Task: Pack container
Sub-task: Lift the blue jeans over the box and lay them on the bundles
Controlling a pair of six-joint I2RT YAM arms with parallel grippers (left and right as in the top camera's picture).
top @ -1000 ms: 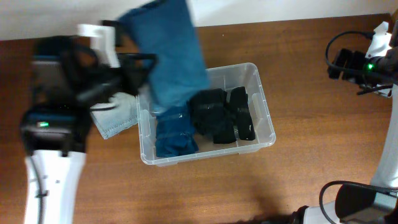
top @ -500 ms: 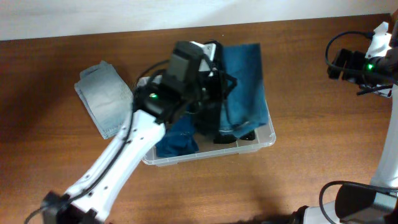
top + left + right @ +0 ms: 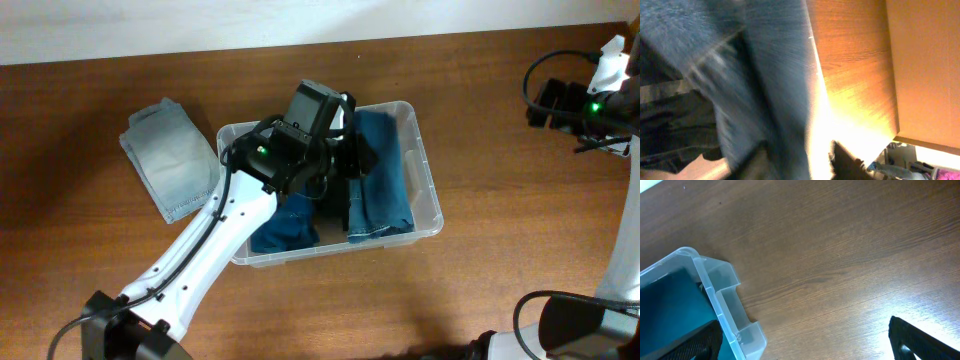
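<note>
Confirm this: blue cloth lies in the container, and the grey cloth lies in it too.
Half right. The grey cloth lies on the table, outside the container, as the overhead view shows. The blue cloth does lie in the container.

Clear glossy plastic container (image 3: pixel 430 190) holds blue denim cloth (image 3: pixel 380 175) (coarse weave) on a grained wooden table (image 3: pixel 500 170).

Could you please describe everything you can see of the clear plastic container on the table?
The container is a clear rectangular plastic tub with rounded corners and a thick rim, upright on the wooden table. It holds a blue denim garment, darker blue cloth and black items. The left gripper reaches in.
</note>
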